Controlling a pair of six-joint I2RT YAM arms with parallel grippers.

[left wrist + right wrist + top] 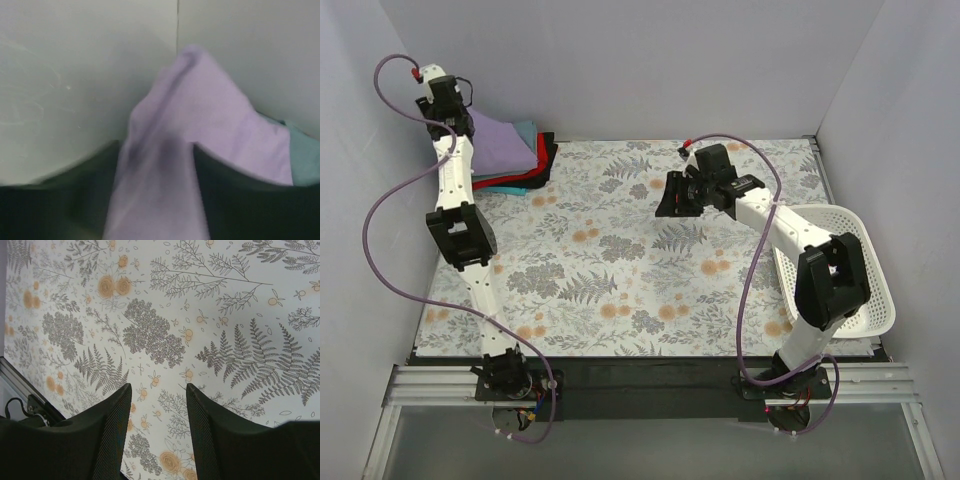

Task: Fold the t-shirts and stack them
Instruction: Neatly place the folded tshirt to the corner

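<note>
The lavender t-shirt [498, 140] lies on top of a stack in the back left corner, with grey-blue [526, 129], red [542, 152], black [551, 146] and teal [515, 186] shirts under it. My left gripper [453, 122] is at the stack's left edge, against the wall. In the left wrist view it [156, 148] is half open around a raised fold of the lavender shirt [200, 115]; a grey-blue edge [303, 160] shows at the right. My right gripper [676, 196] hovers over the table's middle back, open and empty [157, 390].
A floral tablecloth [620, 260] covers the table. A white mesh basket [873, 262] stands at the right edge, beside the right arm. White walls close in the back and both sides.
</note>
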